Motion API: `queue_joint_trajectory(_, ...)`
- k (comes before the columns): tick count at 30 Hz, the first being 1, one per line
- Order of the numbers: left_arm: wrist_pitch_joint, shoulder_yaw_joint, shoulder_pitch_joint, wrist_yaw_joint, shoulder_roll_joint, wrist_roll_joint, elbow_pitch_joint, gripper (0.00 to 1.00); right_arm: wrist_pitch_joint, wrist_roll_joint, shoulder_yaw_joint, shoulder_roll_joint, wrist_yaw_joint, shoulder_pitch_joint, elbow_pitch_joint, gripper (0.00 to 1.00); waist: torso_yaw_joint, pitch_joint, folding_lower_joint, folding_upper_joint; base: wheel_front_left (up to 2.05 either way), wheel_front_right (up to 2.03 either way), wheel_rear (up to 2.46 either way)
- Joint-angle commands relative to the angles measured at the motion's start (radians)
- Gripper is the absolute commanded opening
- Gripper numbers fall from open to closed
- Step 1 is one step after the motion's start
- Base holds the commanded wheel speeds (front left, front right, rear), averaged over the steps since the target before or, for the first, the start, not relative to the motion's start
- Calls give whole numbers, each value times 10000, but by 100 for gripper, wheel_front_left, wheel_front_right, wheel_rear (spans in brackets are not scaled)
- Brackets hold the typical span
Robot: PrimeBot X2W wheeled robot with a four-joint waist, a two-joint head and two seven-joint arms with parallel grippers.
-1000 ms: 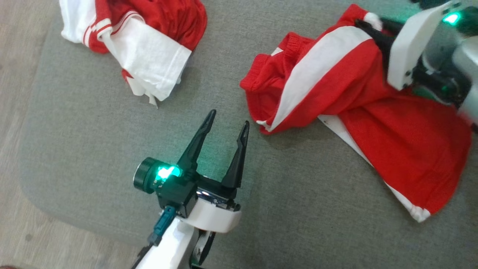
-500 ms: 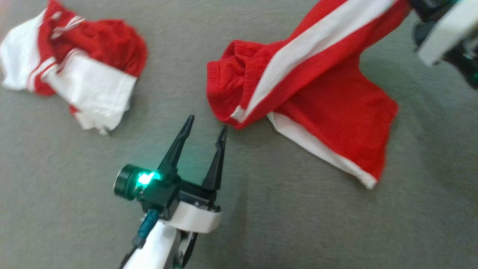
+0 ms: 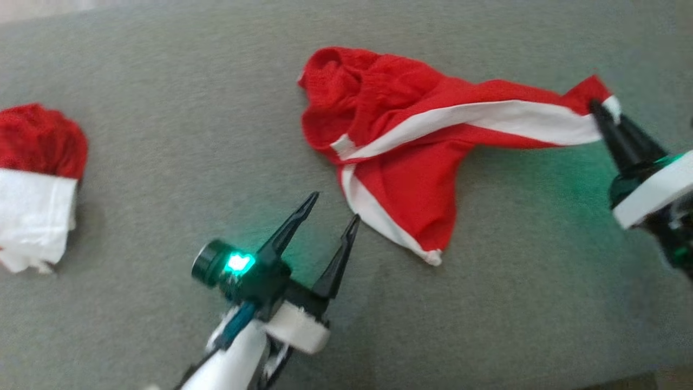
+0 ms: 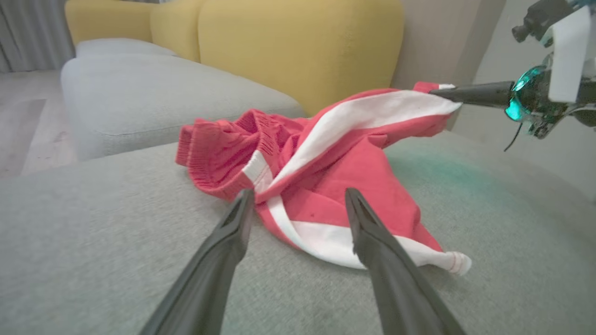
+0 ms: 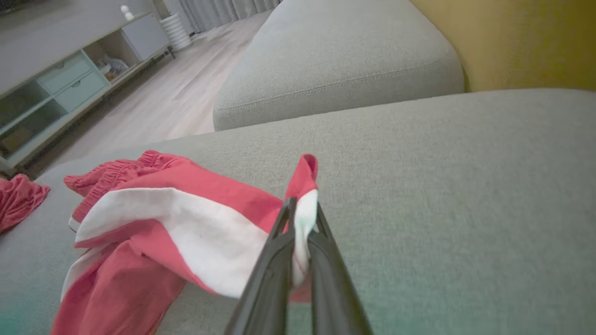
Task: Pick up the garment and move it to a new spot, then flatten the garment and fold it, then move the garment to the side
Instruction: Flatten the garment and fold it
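— Where are the red cloth shorts with white side stripes [image 3: 411,162]?
— Mid-seat on the grey fabric sofa cushion [image 3: 162,303]. One leg corner is held up off it by the right gripper [image 3: 600,111], fingers pinched tight on the hem.
— The left gripper [image 3: 334,207]?
— Spread wide, holding nothing, tips just beside the other leg's white hem.
— Room to move?
— Bare cushion toward its near edge, and leftward up to a crumpled red-and-white garment [image 3: 38,179], cut off at the frame. The bunched waistband's folds are hard to make out.

Home living room: grey sofa seat [image 5: 335,60], yellow back cushions [image 4: 298,46], low media cabinet [image 5: 70,79], curtains [image 5: 223,9], wood floor [image 5: 177,102].
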Motion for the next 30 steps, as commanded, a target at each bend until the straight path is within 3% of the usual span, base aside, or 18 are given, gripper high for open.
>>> queue_joint_trajectory(1, 64, 189, -743, -47, 129, 184, -143, 100, -133, -197, -382, -81, -7, 277, -149, 0, -337, 9, 1, -1, 0, 0, 0)
queue_joint_trajectory(9, 902, 273, -3052, 226, 280, 928, 1816, 100, -137, -1630, -1603, 1308, -7, 1426, -119, 0, -976, 147, 1, -1, 0, 0, 0)
queue_joint_trajectory(13, 1501, 226, -3428, 67, 572, 981, 2755, 100, -106, -1994, -1740, 1634, -7, 1485, -93, 0, -1132, 168, 1, -1, 0, 0, 0)
queue_joint_trajectory(19, 1596, 217, -3464, -82, 738, 767, 3118, 100, 1, -2305, -1973, 1854, -7, 1575, -64, 0, -1089, 180, 1, -1, 0, 0, 0)
queue_joint_trajectory(20, 1570, 169, -3467, -148, 745, 720, 3124, 80, 13, -2342, -2013, 1876, -7, 1598, -67, 0, -1065, 185, 1, -1, 0, 0, 0)
queue_joint_trajectory(21, 1520, 104, -3478, -220, 750, 672, 3116, 35, 27, -2376, -2060, 1893, -7, 1621, -72, 0, -1039, 195, 1, -1, 0, 0, 0)
queue_joint_trajectory(22, 1430, 24, -3495, -300, 750, 610, 3093, 12, 42, -2404, -2110, 1904, -7, 1642, -77, 0, -1011, 205, 1, -1, 0, 0, 0)
queue_joint_trajectory(23, 1356, -77, -3519, -377, 748, 542, 3079, 0, 58, -2427, -2161, 1909, -7, 1663, -88, 0, -983, 216, 1, -1, 0, 0, 0)
queue_joint_trajectory(30, 920, -549, -3939, -611, 713, -453, 2714, 0, 62, -2681, -2781, 1753, -7, 1636, -237, 0, -848, 209, 1, -1, 0, 0, 0)
